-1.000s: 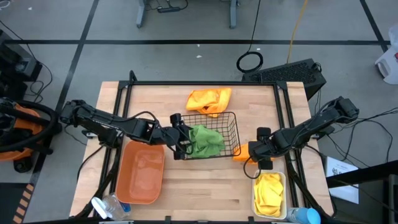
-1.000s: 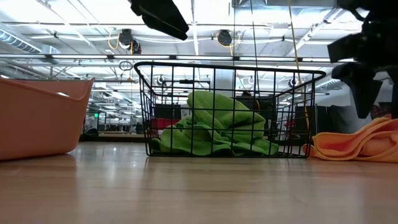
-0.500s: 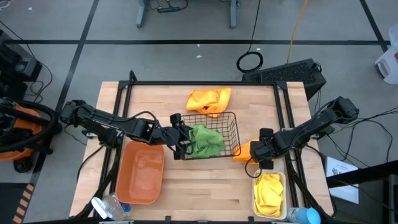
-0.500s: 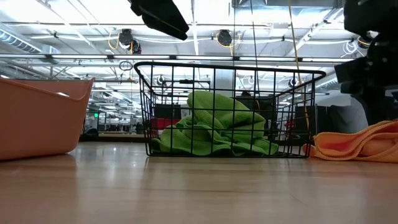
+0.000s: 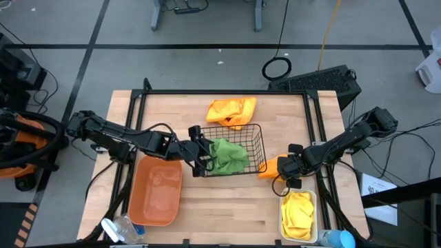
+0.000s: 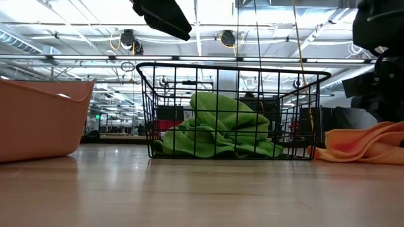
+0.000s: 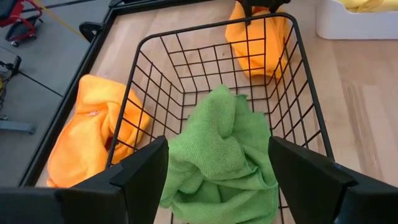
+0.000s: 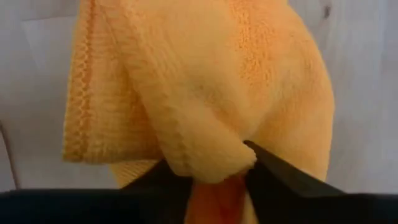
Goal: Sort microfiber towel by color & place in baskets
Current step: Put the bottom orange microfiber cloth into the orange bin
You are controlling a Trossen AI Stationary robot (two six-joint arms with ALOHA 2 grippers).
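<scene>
The black wire basket (image 5: 253, 141) stands mid-table with a green towel (image 5: 227, 156) bunched in it. My left gripper (image 5: 202, 160) hovers open at the basket's left wall, its fingers spread over the green towel (image 7: 224, 149). An orange towel (image 5: 269, 167) lies on the table right of the basket, and my right gripper (image 5: 284, 167) is closing on it. A second orange towel (image 5: 232, 110) lies beyond the basket's far side. Yellow towels (image 5: 298, 212) fill the white bin (image 5: 281, 219). The orange bin (image 5: 157, 193) stands at the near left. My right gripper is closing on a raised fold (image 8: 211, 158) of the orange towel between its two fingers (image 8: 277, 171), on the towel's right side. It comes slanting down from the table's right. The rest of the towel (image 6: 353, 145) lies crumpled on the table.
A clear bottle (image 5: 118, 231) lies at the near left corner and a blue-capped bottle (image 5: 337, 239) at the near right. A black frame rail (image 5: 227, 92) runs along the far edge. Bare wood (image 5: 227, 207) lies between the two bins.
My right gripper has dropped lower onto the orange towel and shifted a little toward the table's right edge. The towel's right part has bunched up under it while its left end stays on the table.
</scene>
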